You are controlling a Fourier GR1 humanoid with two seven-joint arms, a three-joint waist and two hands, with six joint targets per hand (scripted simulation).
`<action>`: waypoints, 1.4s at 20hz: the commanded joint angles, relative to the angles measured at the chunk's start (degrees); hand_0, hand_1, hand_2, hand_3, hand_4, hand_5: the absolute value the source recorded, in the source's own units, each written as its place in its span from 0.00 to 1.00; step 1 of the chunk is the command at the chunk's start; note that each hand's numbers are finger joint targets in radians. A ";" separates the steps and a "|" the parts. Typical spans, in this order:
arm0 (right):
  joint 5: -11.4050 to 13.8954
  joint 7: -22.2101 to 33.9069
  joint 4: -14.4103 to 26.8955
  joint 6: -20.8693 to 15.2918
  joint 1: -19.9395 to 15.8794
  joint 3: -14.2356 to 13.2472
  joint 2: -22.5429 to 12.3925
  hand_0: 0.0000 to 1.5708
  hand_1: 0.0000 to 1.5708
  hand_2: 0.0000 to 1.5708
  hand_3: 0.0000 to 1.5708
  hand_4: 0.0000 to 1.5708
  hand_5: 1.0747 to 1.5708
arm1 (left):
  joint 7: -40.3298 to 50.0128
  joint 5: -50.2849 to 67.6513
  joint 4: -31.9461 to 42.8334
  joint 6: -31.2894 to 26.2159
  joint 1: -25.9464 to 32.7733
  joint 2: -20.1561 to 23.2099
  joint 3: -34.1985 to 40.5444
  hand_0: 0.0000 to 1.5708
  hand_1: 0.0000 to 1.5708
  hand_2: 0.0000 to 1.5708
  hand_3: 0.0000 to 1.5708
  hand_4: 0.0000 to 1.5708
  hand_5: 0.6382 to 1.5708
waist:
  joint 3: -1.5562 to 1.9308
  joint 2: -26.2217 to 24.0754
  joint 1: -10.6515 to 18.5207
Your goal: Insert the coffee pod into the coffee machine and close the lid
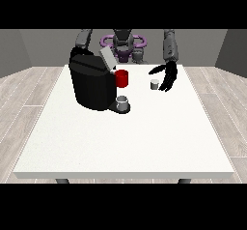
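A black coffee machine stands on the white table at the left rear, its grey lid tilted up and open. A small grey coffee pod sits on the table right of the machine. The hand at the view's right hangs just beside the pod on its right, fingers relaxed and pointing down, thumb spread towards the pod, holding nothing. The hand at the view's left is partly hidden behind the machine; its arm and part of the hand show above it.
The machine's red pod holder sits under the open lid. A grey cup rests on the machine's drip tray. The table's near half holds nothing else.
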 commanded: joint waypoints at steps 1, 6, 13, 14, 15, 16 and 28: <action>-0.79 3.63 2.17 0.98 -1.44 -1.31 -1.75 0.00 0.00 0.00 0.00 0.27 1.00 | 2.32 -3.53 2.02 -0.77 -0.56 -0.22 -2.37 0.45 0.45 0.49 0.31 0.00 1.00 | 0.01 -2.02 0.32; 2.17 4.61 -1.29 -2.43 -1.58 2.57 1.81 0.00 0.00 0.00 0.00 0.27 1.00 | -4.42 -7.66 7.72 2.63 -1.98 2.89 -2.01 0.34 0.34 0.44 0.28 0.00 1.00 | -0.03 0.39 -1.92; 0.13 1.66 2.18 1.16 -0.46 0.85 -0.21 0.00 0.00 0.00 0.00 0.28 1.00 | -3.23 -12.04 8.98 10.44 -5.27 -0.14 -2.15 0.46 0.46 0.55 0.41 0.15 1.00 | 0.00 0.17 -2.42; -0.12 3.91 0.63 0.08 -2.97 0.22 -0.22 0.00 0.00 0.00 0.00 0.30 1.00 | -4.73 -11.78 11.15 9.81 -6.00 0.67 -0.92 0.44 0.44 0.54 0.41 0.18 1.00 | -0.01 0.20 -2.05; 1.12 3.72 -0.78 -1.05 -2.44 1.61 0.76 0.00 0.00 0.00 0.00 0.33 1.00 | -7.96 -11.96 12.94 13.31 -4.76 -0.43 -0.40 0.49 0.49 0.58 0.44 0.22 1.00 | -0.02 1.61 -2.67; 0.52 2.33 0.06 0.75 -1.73 1.51 0.05 0.00 0.00 0.00 0.00 0.33 1.00 | -7.18 -10.84 13.29 8.93 -7.87 2.41 0.93 0.53 0.53 0.62 0.47 0.25 1.00 | -0.01 1.67 -3.18; -1.79 5.58 -2.43 1.86 1.00 1.44 -0.28 0.00 0.00 0.00 0.00 0.33 1.00 | -10.50 -18.25 17.09 14.99 -4.24 0.68 -2.56 0.78 0.78 0.86 0.83 0.30 1.00 | -0.02 -1.40 -3.63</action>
